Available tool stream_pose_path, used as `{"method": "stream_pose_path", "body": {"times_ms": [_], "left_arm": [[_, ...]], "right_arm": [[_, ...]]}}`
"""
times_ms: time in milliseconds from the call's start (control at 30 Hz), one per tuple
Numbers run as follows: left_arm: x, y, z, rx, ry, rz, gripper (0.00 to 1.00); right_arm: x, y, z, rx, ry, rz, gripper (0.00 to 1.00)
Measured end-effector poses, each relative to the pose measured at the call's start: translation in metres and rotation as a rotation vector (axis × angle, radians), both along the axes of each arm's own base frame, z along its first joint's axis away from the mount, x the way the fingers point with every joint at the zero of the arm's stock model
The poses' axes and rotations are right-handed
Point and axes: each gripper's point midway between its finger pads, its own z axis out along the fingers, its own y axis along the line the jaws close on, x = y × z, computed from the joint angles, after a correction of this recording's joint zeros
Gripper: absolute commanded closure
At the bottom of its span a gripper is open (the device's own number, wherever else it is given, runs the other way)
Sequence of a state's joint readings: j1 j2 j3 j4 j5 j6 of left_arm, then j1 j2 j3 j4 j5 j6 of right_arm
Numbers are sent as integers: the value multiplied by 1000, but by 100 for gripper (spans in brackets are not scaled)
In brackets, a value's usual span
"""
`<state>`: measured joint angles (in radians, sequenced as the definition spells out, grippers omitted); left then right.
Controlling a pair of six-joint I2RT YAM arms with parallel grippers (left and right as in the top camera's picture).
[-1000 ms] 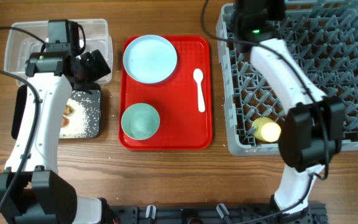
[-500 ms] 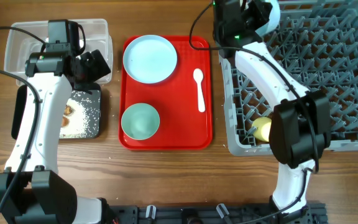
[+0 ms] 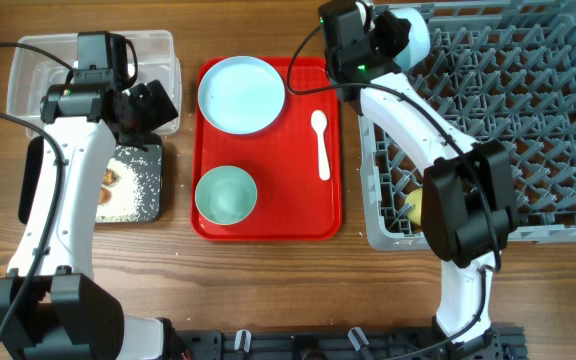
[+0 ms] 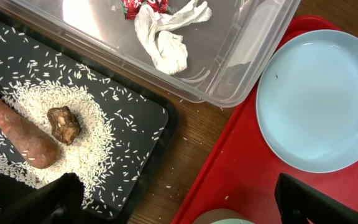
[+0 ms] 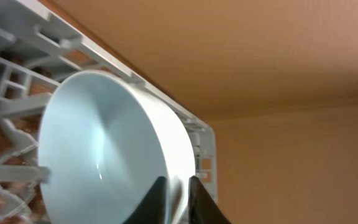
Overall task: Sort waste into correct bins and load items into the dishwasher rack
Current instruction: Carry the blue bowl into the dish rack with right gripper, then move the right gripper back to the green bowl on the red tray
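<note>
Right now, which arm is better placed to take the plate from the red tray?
Left, probably. The left gripper is open and empty, close beside the plate, which shows in its wrist view. The right gripper is starting to open on a bowl at the corner of the rack, so it is busy.

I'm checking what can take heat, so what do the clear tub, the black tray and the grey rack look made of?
Clear tub: seemingly thin glossy plastic; see-through, with highlights along its rim.
Black tray: probably matte plastic; dull surface, moulded raised edge.
Grey rack: apparently rigid moulded plastic; uniform grey grid with pegs.
</note>
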<state>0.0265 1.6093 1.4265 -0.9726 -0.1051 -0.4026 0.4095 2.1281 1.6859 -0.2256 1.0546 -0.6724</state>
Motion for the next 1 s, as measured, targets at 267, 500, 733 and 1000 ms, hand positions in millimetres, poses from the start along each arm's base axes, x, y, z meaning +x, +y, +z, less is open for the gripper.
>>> {"method": "stream_pose_path", "body": {"times_ms": [267,500,733,1000], "left_arm": [[0,0,0,2,0,1,0],[0,0,0,2,0,1,0],[0,0,0,2,0,1,0],[0,0,0,2,0,1,0]], "right_arm": [[-1,19,-4,18,11,51,0],[0,46,-9,103,-15,113,0],[-28,144,-38,518,52,307,0],[-130,223,-31,1243,433,274,11]]}}
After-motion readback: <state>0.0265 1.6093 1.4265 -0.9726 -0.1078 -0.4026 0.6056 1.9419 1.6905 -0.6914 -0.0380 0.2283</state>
